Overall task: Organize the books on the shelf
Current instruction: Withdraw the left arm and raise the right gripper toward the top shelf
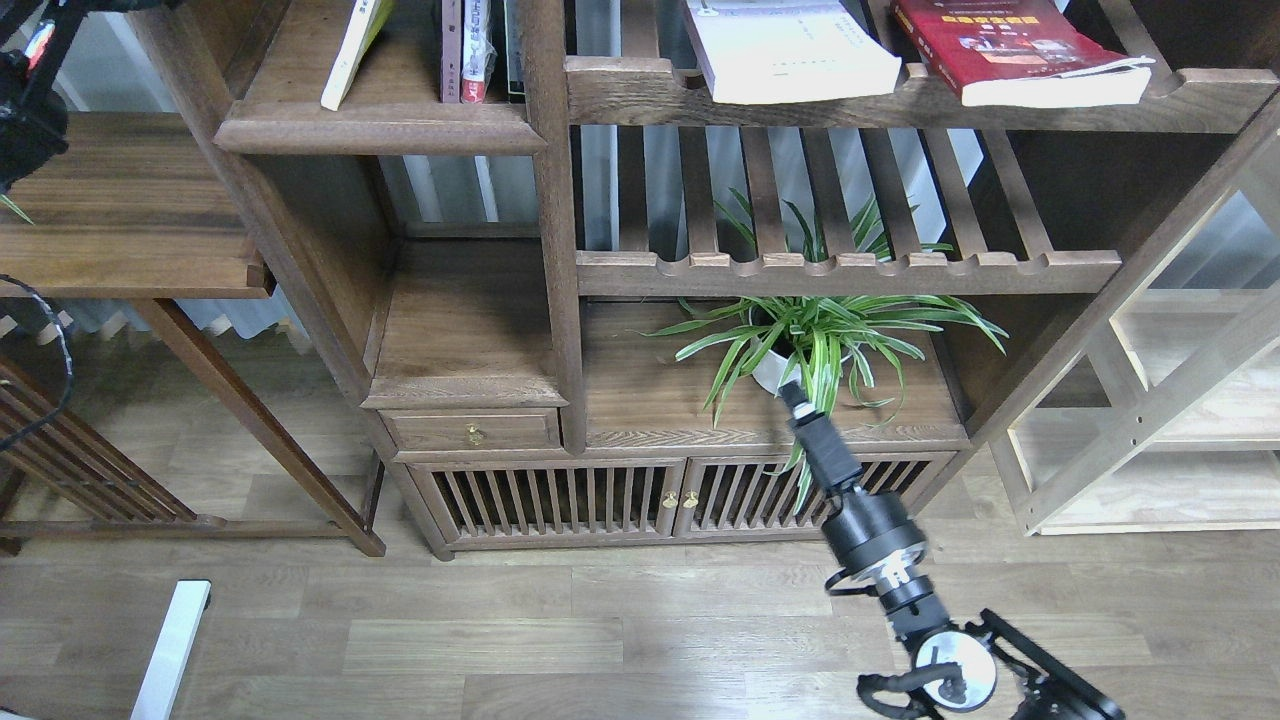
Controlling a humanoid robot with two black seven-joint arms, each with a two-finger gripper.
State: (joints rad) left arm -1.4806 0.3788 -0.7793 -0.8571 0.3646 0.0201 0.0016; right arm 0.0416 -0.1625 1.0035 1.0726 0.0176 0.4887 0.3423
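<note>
The yellow-green book [347, 52] leans tilted on the shelf [380, 128], a solid dark board at the upper left, apart from a few upright books [470, 50] at its right end. On the slatted rack to the right, a white book [790, 52] and a red book [1010, 50] lie flat, sticking out over the front rail. My right gripper [793, 393] points up in front of the potted plant, well below the books; it looks narrow and dark, and its fingers cannot be told apart. Only a black piece of my left arm [20, 125] shows at the upper left edge.
A spider plant in a white pot [815, 345] stands on the cabinet top behind my right gripper. A second slatted rack [850, 270] hangs above it. A brown side table [130, 220] is at the left and a light wood frame [1180, 400] at the right.
</note>
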